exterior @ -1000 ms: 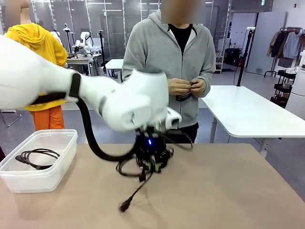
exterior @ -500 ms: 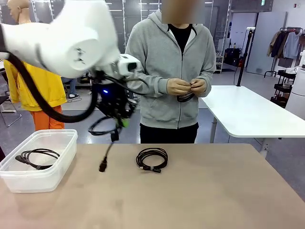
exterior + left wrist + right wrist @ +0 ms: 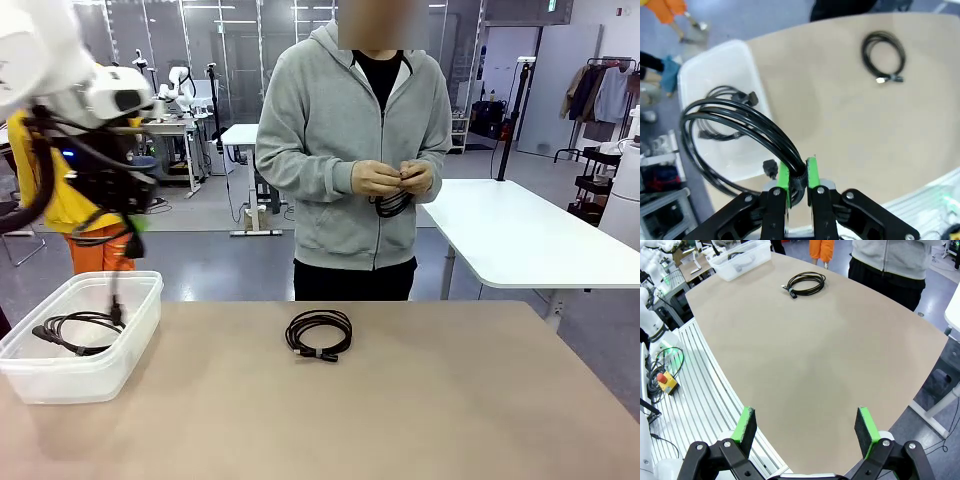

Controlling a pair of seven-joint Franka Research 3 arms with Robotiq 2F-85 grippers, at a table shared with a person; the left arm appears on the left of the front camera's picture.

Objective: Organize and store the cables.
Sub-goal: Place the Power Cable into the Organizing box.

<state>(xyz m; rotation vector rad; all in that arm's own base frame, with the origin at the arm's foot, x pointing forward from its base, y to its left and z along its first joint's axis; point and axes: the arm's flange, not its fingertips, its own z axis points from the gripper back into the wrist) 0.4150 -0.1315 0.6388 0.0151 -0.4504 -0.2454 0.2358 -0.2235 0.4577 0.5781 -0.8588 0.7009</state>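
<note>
My left gripper (image 3: 122, 222) hangs above the white bin (image 3: 135, 330) at the table's left and is shut on a coiled black cable (image 3: 105, 235), whose plug end dangles down into the bin. In the left wrist view the green pads (image 3: 811, 174) pinch that coil (image 3: 735, 125) over the bin (image 3: 747, 65). Another coiled cable (image 3: 75, 328) lies inside the bin. A further coil (image 3: 319, 333) rests on the table's middle, also seen as a small loop (image 3: 805, 282) from the right wrist. My right gripper (image 3: 807, 427) stands open over the table's near edge, holding nothing.
A person in a grey hoodie stands at the far side, both hands (image 3: 390, 182) working a black cable (image 3: 392, 204) at waist height. The tan table (image 3: 450, 400) is bare to the right of the middle coil. A white table (image 3: 520, 235) stands behind on the right.
My left arm has lifted the coil from the table's middle and swung it up and left, ending above the bin. The second coil on the table came into sight.
</note>
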